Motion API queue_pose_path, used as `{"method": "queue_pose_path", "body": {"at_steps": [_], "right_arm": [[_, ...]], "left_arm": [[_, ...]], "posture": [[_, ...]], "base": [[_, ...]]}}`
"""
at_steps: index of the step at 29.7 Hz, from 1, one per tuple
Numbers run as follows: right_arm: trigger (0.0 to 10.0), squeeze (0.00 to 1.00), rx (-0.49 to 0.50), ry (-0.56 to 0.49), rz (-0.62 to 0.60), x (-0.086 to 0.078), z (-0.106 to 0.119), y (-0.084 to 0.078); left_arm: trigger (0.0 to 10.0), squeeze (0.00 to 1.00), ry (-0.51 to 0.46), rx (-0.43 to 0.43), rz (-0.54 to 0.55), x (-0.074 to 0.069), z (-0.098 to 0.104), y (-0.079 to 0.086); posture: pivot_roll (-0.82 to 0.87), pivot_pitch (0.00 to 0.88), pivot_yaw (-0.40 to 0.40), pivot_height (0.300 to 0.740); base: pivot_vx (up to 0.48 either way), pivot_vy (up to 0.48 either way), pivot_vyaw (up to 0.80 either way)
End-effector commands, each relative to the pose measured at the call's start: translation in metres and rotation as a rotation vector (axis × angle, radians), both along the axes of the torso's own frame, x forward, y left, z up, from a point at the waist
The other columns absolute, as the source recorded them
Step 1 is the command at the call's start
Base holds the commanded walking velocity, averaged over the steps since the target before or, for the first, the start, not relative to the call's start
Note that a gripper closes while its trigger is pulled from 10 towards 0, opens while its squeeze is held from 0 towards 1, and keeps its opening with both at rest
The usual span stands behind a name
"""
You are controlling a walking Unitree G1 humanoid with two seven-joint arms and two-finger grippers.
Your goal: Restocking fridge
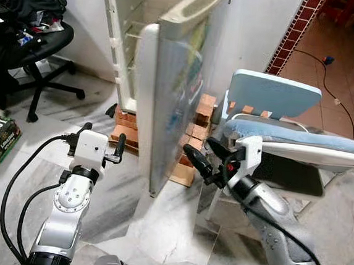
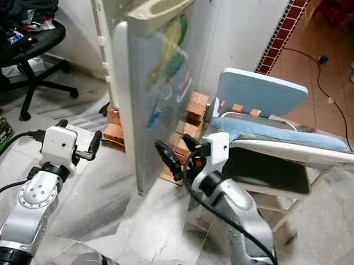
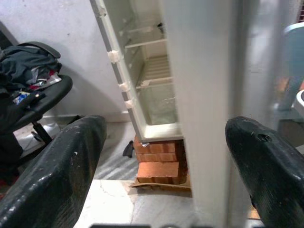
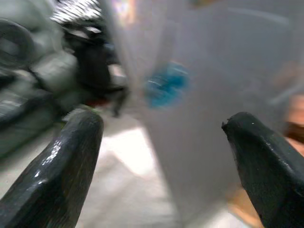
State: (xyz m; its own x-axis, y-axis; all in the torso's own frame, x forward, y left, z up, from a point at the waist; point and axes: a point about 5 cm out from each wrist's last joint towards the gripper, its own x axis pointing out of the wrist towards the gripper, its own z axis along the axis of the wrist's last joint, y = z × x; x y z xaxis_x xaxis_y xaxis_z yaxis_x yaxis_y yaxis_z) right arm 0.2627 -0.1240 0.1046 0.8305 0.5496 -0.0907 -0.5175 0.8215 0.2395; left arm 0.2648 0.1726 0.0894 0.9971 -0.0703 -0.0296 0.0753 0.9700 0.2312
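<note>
Even daylight, mostly sharp; right wrist view smeared.
Bright across the marble floor (image 1: pixel 156 224), brightest patch just below the fridge door (image 1: pixel 173 101); soft shadow at the door's foot. Faint sheen on the door face. Crisp shelves past the door in left wrist view, near fingers (image 3: pixel 57 171) soft. Heavy blur across right wrist view, door and fingers (image 4: pixel 61 156) alike.

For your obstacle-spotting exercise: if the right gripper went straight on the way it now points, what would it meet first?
Most likely the outer face of the open fridge door. The right gripper, fingers open, points at that panel from close by; exact depth is unclear.
</note>
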Motion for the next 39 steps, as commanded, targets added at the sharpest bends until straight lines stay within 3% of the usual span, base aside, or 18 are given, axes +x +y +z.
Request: {"method": "queue_pose_path", "body": {"at_steps": [1, 2, 8, 15, 19, 23, 26, 39], "right_arm": [[10.0, 0.00, -0.060, -0.042, -0.103, 0.002, -0.002, -0.005], [10.0, 0.00, -0.052, -0.054, -0.188, 0.003, -0.001, -0.009], [10.0, 0.00, -0.090, -0.087, -0.402, 0.002, -0.003, -0.027], [10.0, 0.00, -0.138, -0.136, -0.524, 0.008, 0.003, -0.039], [10.0, 0.00, -0.245, -0.171, -0.599, 0.013, 0.004, -0.044], [10.0, 0.00, -0.224, -0.179, -0.591, 0.014, 0.003, -0.042], [10.0, 0.00, -0.226, -0.224, -0.665, 0.014, 0.006, -0.044], [10.0, 0.00, -0.167, -0.206, -0.662, 0.012, 0.007, -0.047]], "left_arm": [[10.0, 0.00, 0.011, -0.017, 0.014, -0.001, -0.001, 0.002], [10.0, 0.00, 0.025, -0.034, 0.036, -0.002, -0.004, 0.005], [10.0, 0.00, 0.031, -0.033, 0.028, -0.001, -0.005, 0.006], [10.0, 0.00, 0.032, -0.029, 0.023, 0.002, -0.003, 0.006], [10.0, 0.00, 0.037, -0.031, 0.007, 0.003, -0.003, 0.005], [10.0, 0.00, 0.034, -0.025, -0.001, 0.004, -0.003, 0.005], [10.0, 0.00, 0.029, -0.024, -0.007, 0.003, -0.002, 0.005], [10.0, 0.00, 0.012, -0.035, -0.023, 0.006, 0.000, 0.006]], "posture": [[0.00, 0.044, -0.047, 0.740], [0.00, 0.042, -0.046, 0.740], [-0.01, 0.033, -0.042, 0.740], [-0.02, 0.038, -0.035, 0.740], [-0.03, 0.038, -0.032, 0.740], [-0.02, 0.040, -0.030, 0.740], [-0.02, 0.039, -0.031, 0.740], [-0.02, 0.041, -0.029, 0.740]], "base": [[0.000, 0.000, 0.00], [0.000, 0.000, 0.00], [0.000, 0.000, 0.00], [0.000, 0.124, 0.00], [0.000, 0.480, 0.00], [0.000, 0.480, 0.00], [0.000, 0.480, 0.00], [0.000, 0.480, 0.00]]}}
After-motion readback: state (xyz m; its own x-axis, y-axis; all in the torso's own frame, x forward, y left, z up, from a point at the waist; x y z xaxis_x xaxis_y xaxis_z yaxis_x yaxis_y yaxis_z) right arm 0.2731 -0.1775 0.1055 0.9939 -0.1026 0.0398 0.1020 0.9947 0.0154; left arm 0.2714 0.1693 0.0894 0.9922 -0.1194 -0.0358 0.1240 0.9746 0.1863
